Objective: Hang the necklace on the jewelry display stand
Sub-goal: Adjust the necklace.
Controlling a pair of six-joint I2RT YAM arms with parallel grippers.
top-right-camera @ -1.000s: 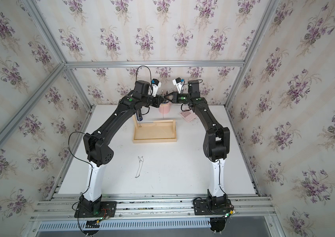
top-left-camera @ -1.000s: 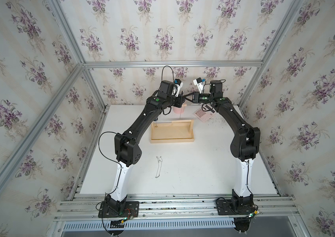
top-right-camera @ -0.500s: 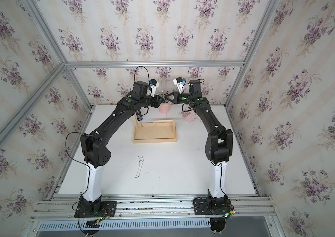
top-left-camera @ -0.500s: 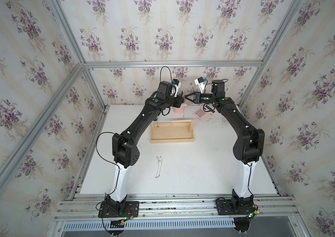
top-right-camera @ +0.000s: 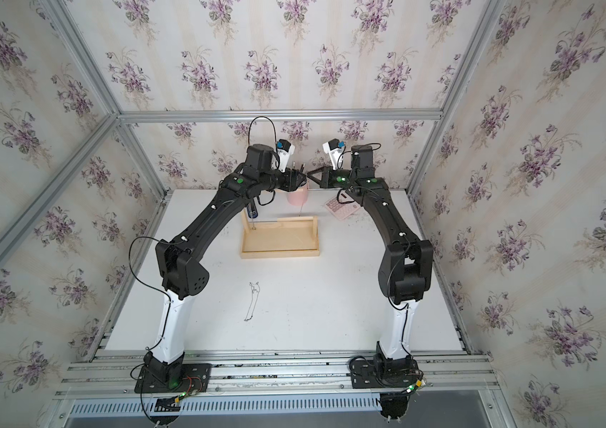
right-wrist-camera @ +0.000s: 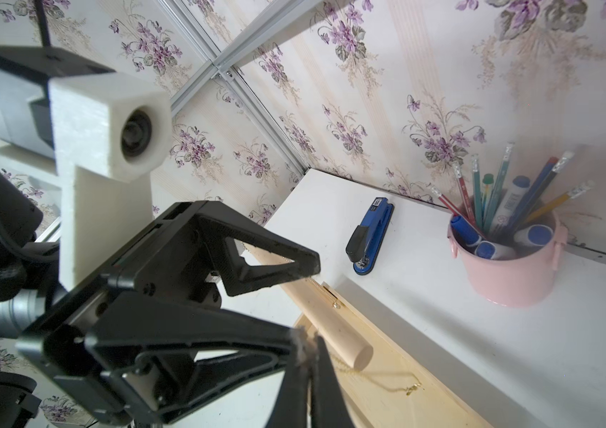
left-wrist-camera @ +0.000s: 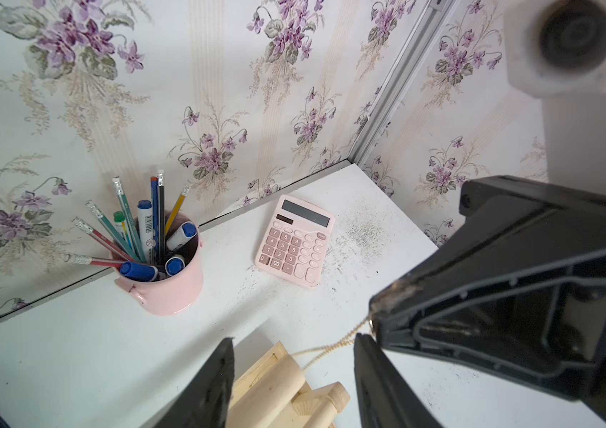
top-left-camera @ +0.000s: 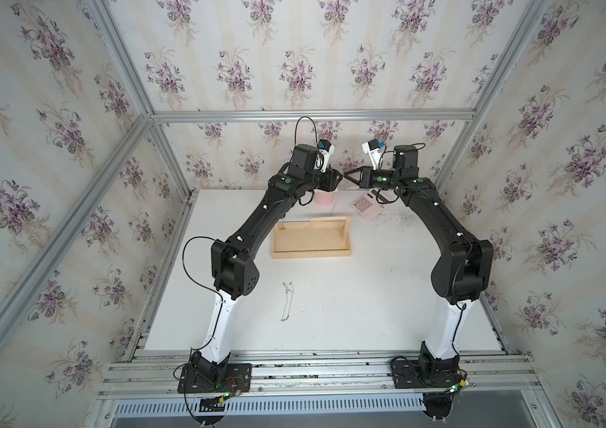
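Note:
The jewelry display stand [top-left-camera: 312, 253] is a pale wooden tray at the back of the table, also seen in a top view [top-right-camera: 279, 254]. Both grippers meet high above it. My right gripper [right-wrist-camera: 309, 339] is shut on the necklace [right-wrist-camera: 368, 378], a fine gold chain that hangs past a round dowel [right-wrist-camera: 335, 333] towards the tray. In the left wrist view the necklace [left-wrist-camera: 327, 349] runs from the right gripper's tip [left-wrist-camera: 372, 315] over the stand's bars [left-wrist-camera: 272, 385]. My left gripper [left-wrist-camera: 294, 339] is open, its jaws on either side of those bars with nothing gripped.
A pink pen cup [left-wrist-camera: 168, 289] and a pink calculator [left-wrist-camera: 294, 241] stand behind the stand by the back wall. A blue stapler [right-wrist-camera: 370, 237] lies behind the stand's left end. A second thin chain [top-left-camera: 287, 302] lies on the table nearer the front.
My left gripper has opened. Both wrists have shifted slightly above the stand, and the right gripper has stayed shut on the chain.

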